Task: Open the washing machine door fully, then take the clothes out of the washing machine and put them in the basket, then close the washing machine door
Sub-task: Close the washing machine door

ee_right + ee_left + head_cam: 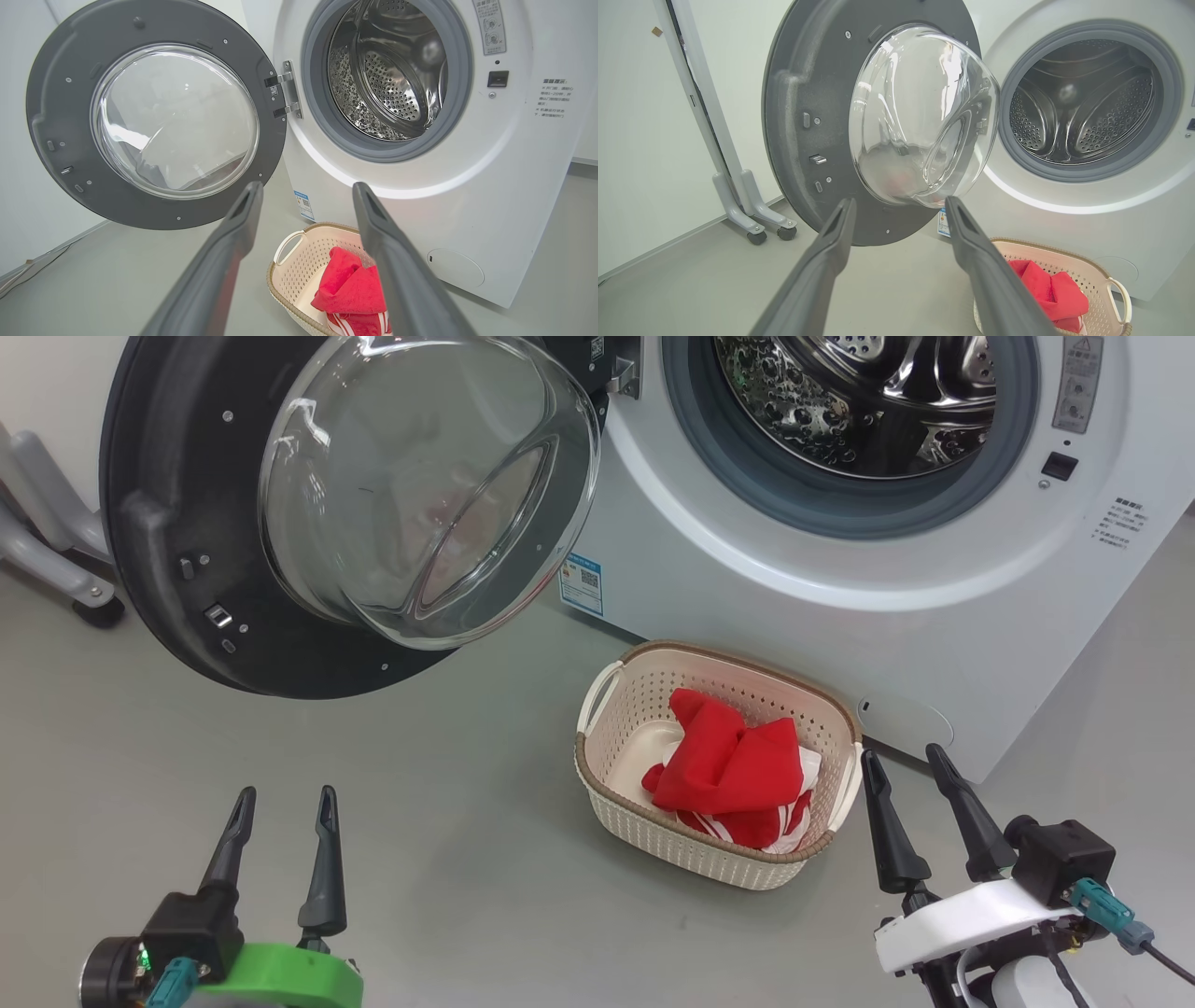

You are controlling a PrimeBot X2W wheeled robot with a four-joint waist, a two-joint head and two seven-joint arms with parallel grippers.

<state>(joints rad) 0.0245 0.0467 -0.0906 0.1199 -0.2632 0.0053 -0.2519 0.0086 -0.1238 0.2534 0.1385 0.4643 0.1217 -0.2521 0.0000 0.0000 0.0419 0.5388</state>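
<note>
We see our left gripper (287, 792) at seven o'clock and right gripper (902, 752) at four o'clock, both jaws spread wide, gripping nothing.

You're getting bright, even light w/ soft shadows only; it's looking like it's coming from above. Glare is streaking across the glass bowl (420, 495) of the washing machine door (159, 569), and the steel drum (859, 401) is sparkling w/ highlights. The basket (672, 845) is casting just a faint shadow on the grey floor (448, 784). In both wrist views, straight lines are bending twd the edges, a near-blown-out white arc is glowing on the washing machine (1064, 205) front, and the close fingers (219, 270) are blurring out of focus. Head view is looking sharp.
</note>
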